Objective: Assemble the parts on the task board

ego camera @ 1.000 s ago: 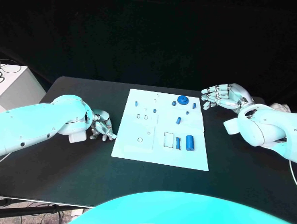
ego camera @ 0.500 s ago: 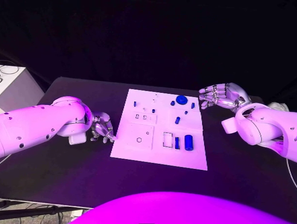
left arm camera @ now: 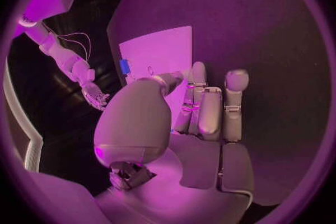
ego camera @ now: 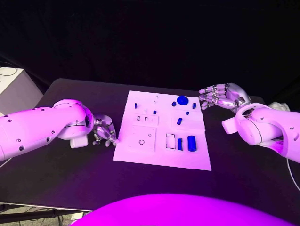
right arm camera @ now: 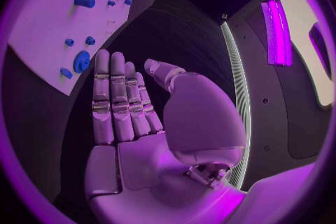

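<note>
Fingers of the right hand (ego camera: pixel 223 95) are lying loosely spread and holding nothing, hovering just off the far right corner of the white rectangular task board (ego camera: pixel 143 153); over the last second this hand has been holding still by that corner, near the round blue disc-shaped part (ego camera: pixel 182 100) lying nearest it. In the right wrist view the same fingers (right arm camera: pixel 112 95) are stretching out straight and free, with the board's corner and its blue pieces lying just past their tips. The left hand (ego camera: pixel 103 131) is resting near the board's left edge, its silver fingers (left arm camera: pixel 210 106) partly bent but closing on nothing, and it has barely been shifting. On the board, the small blue parts are all lying loose or standing in their places, untouched: the disc and several little pegs toward the far end, and two larger blue cylinders (ego camera: pixel 187 143) beside a rectangular outline toward the near end. Judging by this, assembly is not yet under way; the right hand is holding still beside the board.
</note>
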`<state>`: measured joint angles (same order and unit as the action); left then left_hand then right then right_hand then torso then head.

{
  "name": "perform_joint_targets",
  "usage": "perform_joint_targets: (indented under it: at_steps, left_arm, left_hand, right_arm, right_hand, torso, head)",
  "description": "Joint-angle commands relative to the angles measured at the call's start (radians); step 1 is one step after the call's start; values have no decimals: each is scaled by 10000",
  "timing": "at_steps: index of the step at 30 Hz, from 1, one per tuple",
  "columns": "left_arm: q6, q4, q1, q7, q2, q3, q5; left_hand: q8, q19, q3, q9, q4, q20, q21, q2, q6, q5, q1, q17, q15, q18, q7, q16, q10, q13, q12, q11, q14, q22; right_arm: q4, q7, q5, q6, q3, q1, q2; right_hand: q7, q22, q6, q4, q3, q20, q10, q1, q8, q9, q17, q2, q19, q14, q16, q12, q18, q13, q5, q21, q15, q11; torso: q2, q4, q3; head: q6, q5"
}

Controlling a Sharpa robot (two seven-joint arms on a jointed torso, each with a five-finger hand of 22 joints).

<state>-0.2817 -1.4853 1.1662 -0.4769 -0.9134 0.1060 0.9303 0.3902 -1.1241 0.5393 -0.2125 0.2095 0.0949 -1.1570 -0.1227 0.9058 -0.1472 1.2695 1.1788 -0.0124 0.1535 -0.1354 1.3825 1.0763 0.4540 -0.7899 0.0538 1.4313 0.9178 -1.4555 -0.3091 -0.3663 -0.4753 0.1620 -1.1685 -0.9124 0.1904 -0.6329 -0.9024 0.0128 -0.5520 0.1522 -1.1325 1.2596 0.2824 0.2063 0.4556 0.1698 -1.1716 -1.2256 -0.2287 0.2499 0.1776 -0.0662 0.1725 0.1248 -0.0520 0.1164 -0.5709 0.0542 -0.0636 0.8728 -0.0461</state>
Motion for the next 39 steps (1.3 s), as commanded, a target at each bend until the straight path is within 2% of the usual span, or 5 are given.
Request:
perform_joint_targets:
  at_steps: [1, 28, 32, 36, 39]
  left_arm:
    - [-102, -52, -16, 291, 52, 4, -362]
    - [361, 150, -17, 540, -61, -12, -576]
    - [750, 343, -3, 894, -218, -110, -1112]
    - [1393, 606, 51, 1589, -316, -239, -1992]
    - [2399, 969, 125, 3061, -322, -315, -3439]
  left_hand:
    - [28, -43, 0, -16, -45, -6, -44, -26, 23, -2, 105, 9, 0, -139, 46, 33, 22, 15, -56, -31, 42, 9]
    - [-49, 402, -114, -30, -98, 34, 264, -200, -150, 23, 136, -628, 78, -45, -60, -300, -309, -77, 185, 70, -260, -466]
    - [64, 1764, -319, -114, -19, 120, 1477, -430, -194, 20, 99, -2426, 122, 280, -35, -1418, -567, -169, 327, 88, -1240, -2087]
    - [114, 2166, -507, -161, 71, 216, 2049, -601, -368, 12, 143, -4919, 220, 279, -116, -3205, -868, -242, 408, 172, -2745, -2453]
    - [201, 2549, -534, -213, 115, 436, 2903, -629, -649, 5, 395, -5499, 449, 265, -267, -4148, -1517, -693, 957, 410, -3527, -2972]
  right_arm:
    - [10, -108, -90, 159, -2, 2, 14]
    - [77, -177, -74, 164, 0, 4, 31]
    - [175, -260, -45, 186, 1, 4, 48]
    - [342, -352, 16, 180, 1, 4, 110]
    - [640, -473, 121, 148, 1, 4, 265]
  right_hand:
    - [68, 8, -30, 49, 28, 8, 34, -69, -50, -15, -11, -45, 65, -3, 43, -59, -4, 15, -10, 36, -66, 68]
    - [72, 27, -31, 35, 24, 12, 50, -47, -79, -19, -14, -44, 88, 12, 74, -95, -3, 15, -21, 33, -72, 74]
    - [75, 70, -32, 15, 24, 34, 131, -24, -125, -24, -31, -22, 169, 94, 158, -183, -13, 24, -27, 1, -105, 99]
    - [72, 188, -43, -3, 8, 94, 208, 8, -193, -27, -99, -20, 400, 358, 370, -309, -38, 33, -25, -122, -184, 136]
    - [87, 315, -38, -15, 0, 156, 240, 28, -257, -29, -174, -16, 583, 567, 550, -398, -48, 37, -22, -237, -253, 169]
  torso:
    - [0, 4, 0]
    - [1, 12, -6]
    - [12, 7, -8]
    - [18, -7, -2]
    - [28, -29, 6]
  head:
    - [-2, 6]
    - [-2, 179]
    - [-87, 339]
    - [-260, 465]
    - [-468, 552]
